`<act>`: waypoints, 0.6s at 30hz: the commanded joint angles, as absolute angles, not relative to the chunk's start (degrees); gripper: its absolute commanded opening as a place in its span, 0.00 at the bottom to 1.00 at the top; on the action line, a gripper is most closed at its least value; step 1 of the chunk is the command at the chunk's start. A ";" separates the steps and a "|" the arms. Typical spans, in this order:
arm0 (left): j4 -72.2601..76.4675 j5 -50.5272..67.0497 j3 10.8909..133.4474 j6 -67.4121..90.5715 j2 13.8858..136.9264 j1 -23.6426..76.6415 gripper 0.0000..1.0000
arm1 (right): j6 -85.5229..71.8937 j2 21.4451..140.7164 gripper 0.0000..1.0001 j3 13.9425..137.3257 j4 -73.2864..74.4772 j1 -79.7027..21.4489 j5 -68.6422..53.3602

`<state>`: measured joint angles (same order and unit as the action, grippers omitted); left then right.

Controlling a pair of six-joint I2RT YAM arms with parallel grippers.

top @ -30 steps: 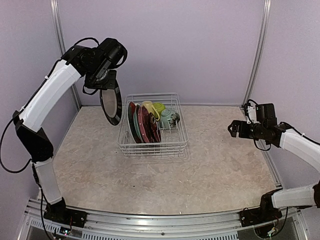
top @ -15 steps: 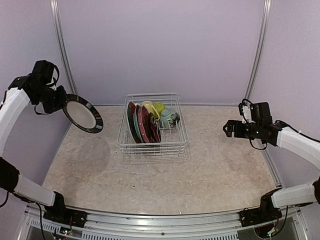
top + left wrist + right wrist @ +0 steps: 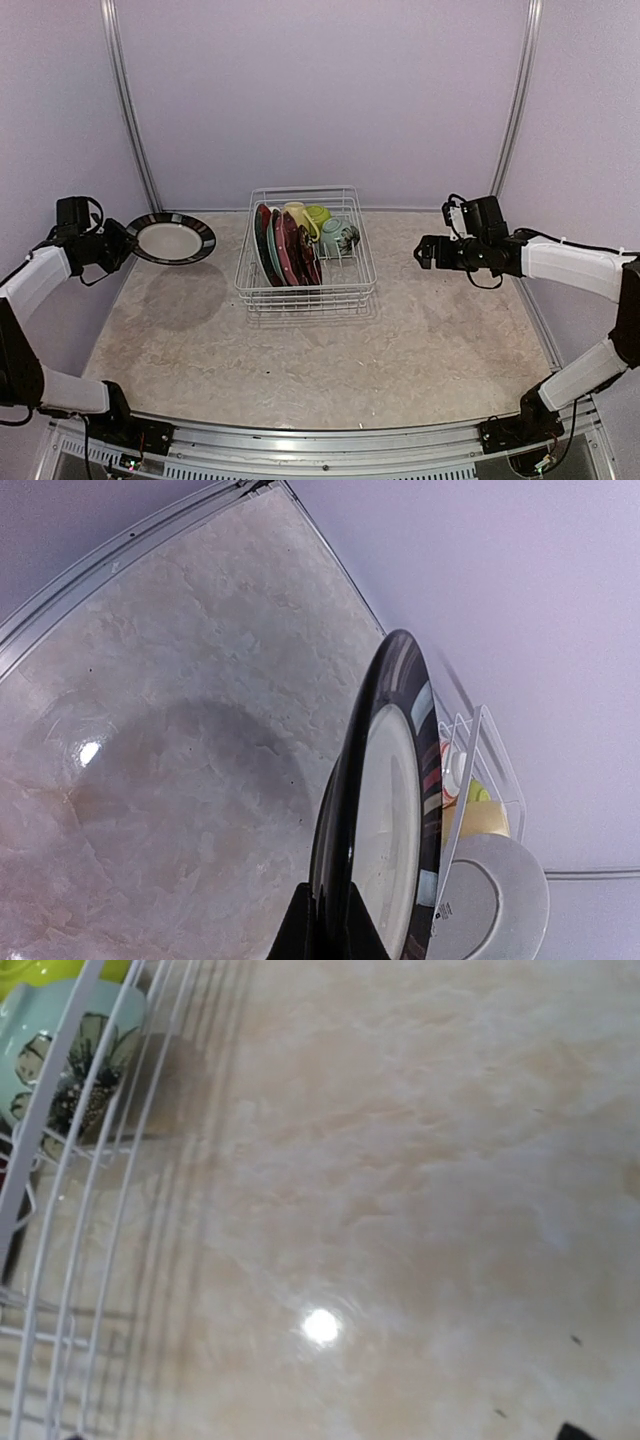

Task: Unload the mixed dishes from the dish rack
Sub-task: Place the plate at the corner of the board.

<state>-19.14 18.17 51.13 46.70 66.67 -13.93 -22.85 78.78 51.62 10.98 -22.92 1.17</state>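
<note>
The white rack [image 3: 306, 296] holds plates [image 3: 283, 248], bowls [image 3: 335, 236] and a yellow mug [image 3: 296, 214]; the left claw [image 3: 124, 243] pinches a black-rimmed plate [image 3: 172, 240], and the right claw [image 3: 424, 252] is wide open.

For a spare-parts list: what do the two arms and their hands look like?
The left arm and right arm share one build: white shell links between black joints, with thin black cables looping at the wrists. The left hand and right hand are black and boxy.

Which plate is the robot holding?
Find the white wire dish rack. To its left, the left pincer holds a round black-rimmed plate with a white centre. It alone is outside the rack, up in the air.
</note>
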 commanded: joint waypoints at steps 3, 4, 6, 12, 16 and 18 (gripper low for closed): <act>5.14 26.02 47.68 53.50 70.09 -19.89 0.00 | -24.56 86.02 1.00 59.13 11.51 -25.85 3.11; 5.82 26.52 46.69 53.86 70.55 -21.02 0.00 | -24.91 86.39 1.00 59.59 11.67 -26.37 3.63; 7.66 27.88 44.68 54.13 71.49 -22.86 0.00 | -25.80 86.57 1.00 59.59 11.25 -27.35 4.07; 13.50 34.00 43.09 57.41 79.04 -24.74 0.00 | -26.63 86.20 1.00 56.46 6.82 -28.39 4.62; 17.19 35.38 42.25 57.69 84.12 -25.31 0.00 | -26.26 85.56 1.00 55.67 6.34 -28.56 4.04; 18.81 34.68 41.51 57.11 84.66 -25.25 0.00 | -25.39 84.72 1.00 54.72 5.82 -28.56 3.64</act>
<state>7.22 30.06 41.85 54.92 84.79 -24.45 -25.85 86.24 56.69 7.55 -27.90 3.62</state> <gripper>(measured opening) 0.050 0.998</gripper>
